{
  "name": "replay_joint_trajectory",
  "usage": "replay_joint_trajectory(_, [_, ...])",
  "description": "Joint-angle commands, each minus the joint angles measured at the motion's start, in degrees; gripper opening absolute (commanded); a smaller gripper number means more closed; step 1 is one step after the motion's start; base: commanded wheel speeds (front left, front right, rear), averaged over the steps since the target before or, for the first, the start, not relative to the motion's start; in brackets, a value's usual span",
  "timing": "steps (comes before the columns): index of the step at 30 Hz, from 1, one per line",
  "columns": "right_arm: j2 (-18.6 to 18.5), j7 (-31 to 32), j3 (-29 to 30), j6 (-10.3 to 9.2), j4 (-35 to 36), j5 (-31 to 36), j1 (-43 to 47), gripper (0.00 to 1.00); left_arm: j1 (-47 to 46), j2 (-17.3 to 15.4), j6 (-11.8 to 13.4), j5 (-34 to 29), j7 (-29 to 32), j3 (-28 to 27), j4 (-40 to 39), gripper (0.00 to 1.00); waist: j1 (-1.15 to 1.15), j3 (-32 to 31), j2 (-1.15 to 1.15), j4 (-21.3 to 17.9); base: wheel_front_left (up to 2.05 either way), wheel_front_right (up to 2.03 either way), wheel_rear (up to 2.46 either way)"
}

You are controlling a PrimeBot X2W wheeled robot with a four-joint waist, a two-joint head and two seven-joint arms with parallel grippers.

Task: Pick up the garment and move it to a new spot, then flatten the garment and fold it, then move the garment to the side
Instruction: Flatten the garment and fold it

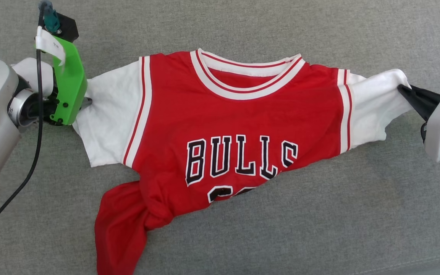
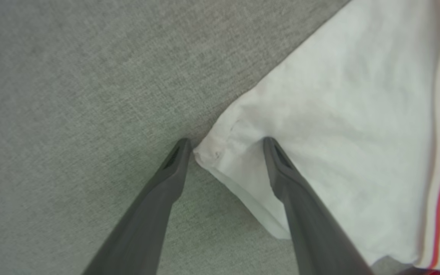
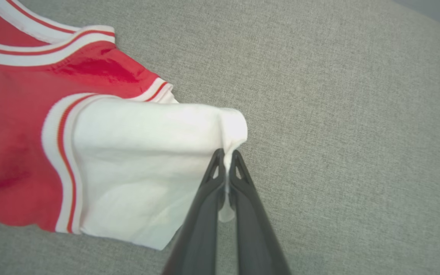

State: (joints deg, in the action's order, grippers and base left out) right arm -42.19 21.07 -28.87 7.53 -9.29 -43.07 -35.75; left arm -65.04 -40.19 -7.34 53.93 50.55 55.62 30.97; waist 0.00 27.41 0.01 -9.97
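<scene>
The grey fabric surface (image 1: 319, 236) bears the garment (image 1: 224, 126), spread face up (lower hem bunched and twisted). The right gripper (image 3: 226, 158) pinches one white sleeve's edge; the left gripper (image 2: 225, 143) stands wide apart, straddling the other sleeve's corner.

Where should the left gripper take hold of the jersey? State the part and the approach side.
The outer corner of the white sleeve, from the robot's left, low over the gray surface: it juts out between the fingers of the open left gripper.
</scene>
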Motion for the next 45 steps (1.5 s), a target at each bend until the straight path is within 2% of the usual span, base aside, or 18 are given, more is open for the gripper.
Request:
replay_joint_trajectory(1, [0.2,-0.3,-0.1,-0.04,-0.3,0.5,-1.0,0.00,2.3,0.8,-0.1,1.3,0.2,2.4,1.0,0.10,0.00,-0.1,-0.01,0.0,0.00,0.00,0.00])
replay_joint_trajectory(2, [0.2,-0.4,-0.1,-0.04,-0.4,0.5,-1.0,0.00,2.4,0.8,-0.1,1.8,-0.1,2.9,1.0,0.00,0.00,-0.3,-0.01,0.0,0.00,0.00,0.00])
replay_joint_trajectory(6, [0.1,-0.6,-0.5,-0.04,-0.9,0.4,-1.0,0.00,2.1,0.6,-0.1,2.2,-4.0,4.3,1.1,0.00,0.00,-1.8,-0.01,0.5,0.00,0.00,0.00])
replay_joint_trajectory(15, [-1.4,-5.0,0.3,-0.04,-1.5,0.7,0.1,0.00,-0.7,-1.9,-0.1,-1.4,-22.5,6.4,-4.3,0.00,0.00,-9.2,-0.01,2.7,0.00,0.00,0.00])
replay_joint_trajectory(21, [-2.5,-8.6,2.6,-0.04,-1.0,0.7,1.7,0.00,-0.4,-3.0,-0.1,-2.7,-32.7,5.2,-8.6,0.00,0.00,-14.5,-0.01,4.5,0.00,0.00,0.00])
replay_joint_trajectory(25, [-3.2,-10.5,5.3,-0.04,0.3,0.3,2.7,0.00,-0.6,-3.9,1.9,-4.2,-37.4,3.7,-12.9,0.00,0.00,-17.1,-0.01,5.6,0.00,0.00,0.00])
replay_joint_trajectory(31, [-4.5,-11.5,9.6,-0.04,3.6,1.1,2.7,0.00,-2.1,-5.6,5.5,-5.9,-41.1,1.0,-19.8,0.00,0.00,-19.8,-0.01,6.2,0.00,0.00,0.00])
replay_joint_trajectory(37, [-4.0,-10.8,12.8,-0.04,6.7,3.0,0.5,0.00,-4.4,-5.3,7.9,-6.5,-42.5,-1.1,-23.4,0.00,0.00,-20.5,-0.01,6.3,0.00,0.00,0.00])
replay_joint_trajectory(42, [-3.2,-8.6,12.6,-0.04,8.3,5.0,-5.0,0.00,-8.5,-3.2,8.2,-7.3,-43.3,-2.5,-22.5,0.00,0.00,-18.8,-0.01,6.0,0.00,0.00,0.00])
replay_joint_trajectory(45, [-2.3,-7.8,12.1,-0.04,7.2,5.9,-10.2,0.00,-12.1,-1.4,7.5,-8.2,-43.8,-3.1,-20.2,0.00,0.00,-16.6,-0.01,5.7,0.00,0.00,0.00])
